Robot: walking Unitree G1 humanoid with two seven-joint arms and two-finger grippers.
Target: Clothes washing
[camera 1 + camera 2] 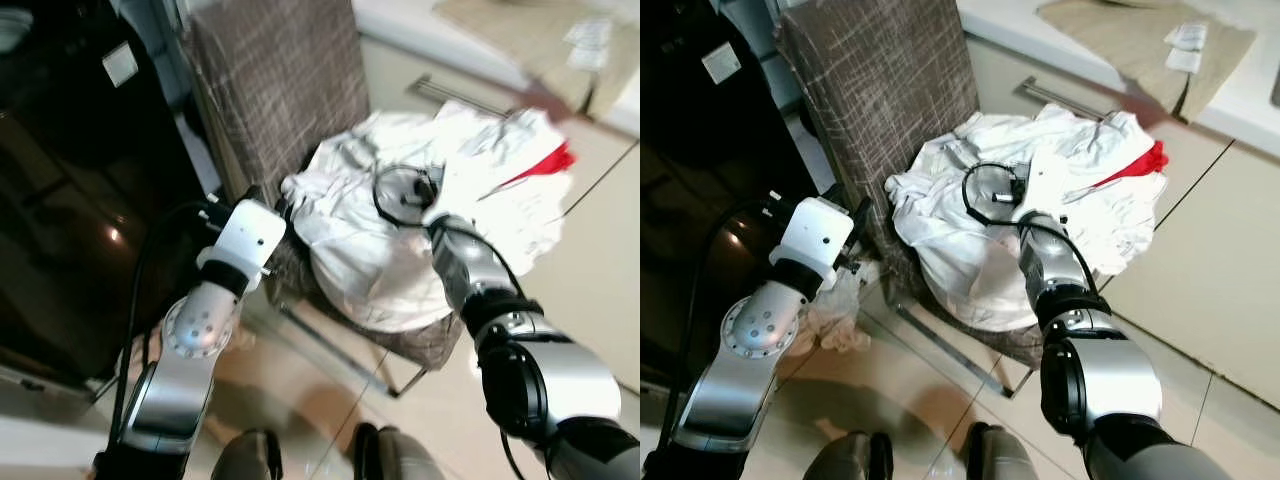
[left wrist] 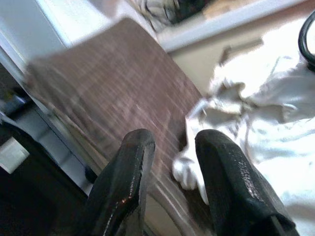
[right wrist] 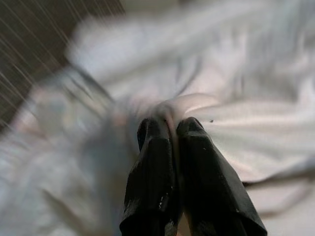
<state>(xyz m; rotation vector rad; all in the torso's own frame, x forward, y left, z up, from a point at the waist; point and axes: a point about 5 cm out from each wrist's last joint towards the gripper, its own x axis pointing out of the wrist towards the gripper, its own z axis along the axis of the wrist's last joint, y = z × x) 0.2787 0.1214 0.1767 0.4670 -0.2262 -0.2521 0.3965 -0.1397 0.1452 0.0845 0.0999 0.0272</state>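
While your right gripper is pinched on a fold of the white clothes heaped mid-frame on the chair, your left gripper hangs parted, empty, beside the chair's backrest at left.

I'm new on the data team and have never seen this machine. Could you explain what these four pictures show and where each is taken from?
It is a humanoid robot with two silver arms, each ending in a pincer of two black fingers. The two wide pictures come from a stereo camera on its head, looking down. The other two come from cameras on its wrists, looking along the fingers.

In front stands a brown woven chair with a heap of white clothes on its seat; a bit of red fabric shows at the far side. The right pincer is closed on a fold of the white cloth. The left pincer is open, beside the chair's edge, holding nothing. A pale counter lies beyond.
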